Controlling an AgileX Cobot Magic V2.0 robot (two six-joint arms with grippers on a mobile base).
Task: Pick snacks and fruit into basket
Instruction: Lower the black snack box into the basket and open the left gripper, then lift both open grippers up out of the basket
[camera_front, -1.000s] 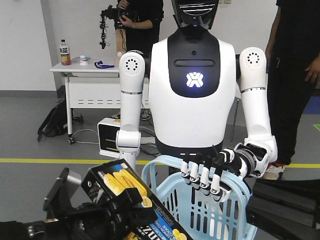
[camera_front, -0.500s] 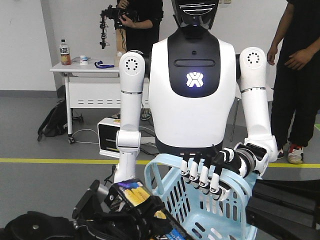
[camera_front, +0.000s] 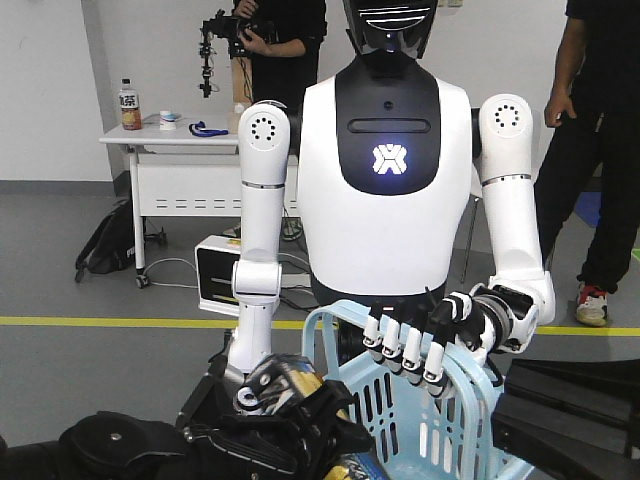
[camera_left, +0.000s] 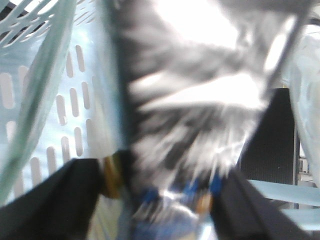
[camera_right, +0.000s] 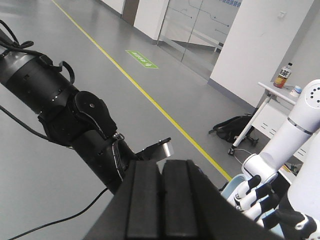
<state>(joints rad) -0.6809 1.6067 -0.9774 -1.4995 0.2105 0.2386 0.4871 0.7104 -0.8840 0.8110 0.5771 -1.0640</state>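
Light and soft by the look of it, the black snack bag with yellow snacks printed on it sits clamped by its flat faces in the left pincer (camera_left: 155, 202) beside the pale-blue plastic basket (camera_front: 468, 420); the right pincer (camera_right: 162, 200) is together.

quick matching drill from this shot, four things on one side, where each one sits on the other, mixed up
Things:
1 black snack bag
2 basket
3 bottle
4 backpack

Places:
a on the floor
b in the left gripper
c on the white table
d held by the humanoid's hand

Pairs: 1-b, 2-d, 3-c, 4-a
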